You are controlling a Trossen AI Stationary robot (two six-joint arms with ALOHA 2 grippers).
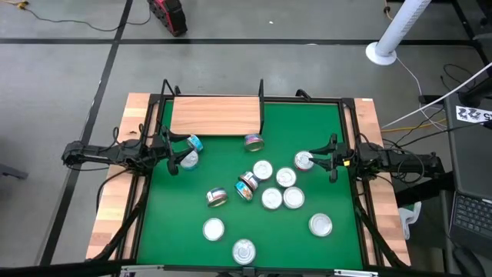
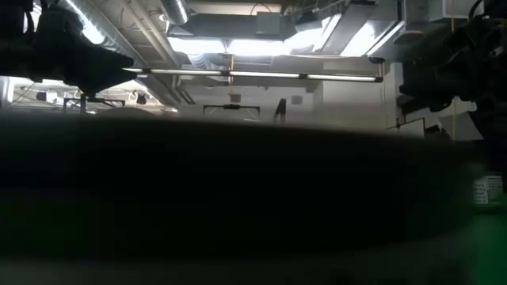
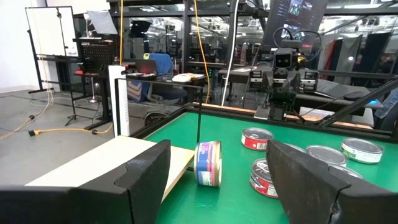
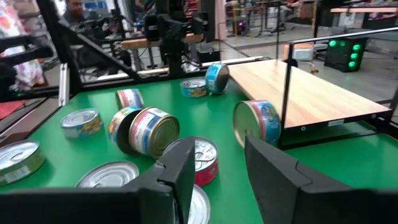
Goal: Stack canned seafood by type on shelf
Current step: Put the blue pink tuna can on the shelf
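Label text on tins unreadable; bands show blue-teal, red-pink. Shelf [image 1: 215, 115] at mat [image 1: 323, 123] far edge, bare. Tins [image 1: 277, 188] scattered on mat; one on edge [image 1: 254, 142] beside shelf upright. Left gripper [image 1: 175, 150] fingers spread wide, nothing between; tin [image 1: 187, 159] just beside. Right gripper [image 1: 327, 158] fingers partly apart, tin [image 1: 304, 160] at tips; contact cannot be told

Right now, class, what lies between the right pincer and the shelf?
In the high view, only bare green mat separates the right pincer from the shelf, except one tipped tin beside the shelf's corner.
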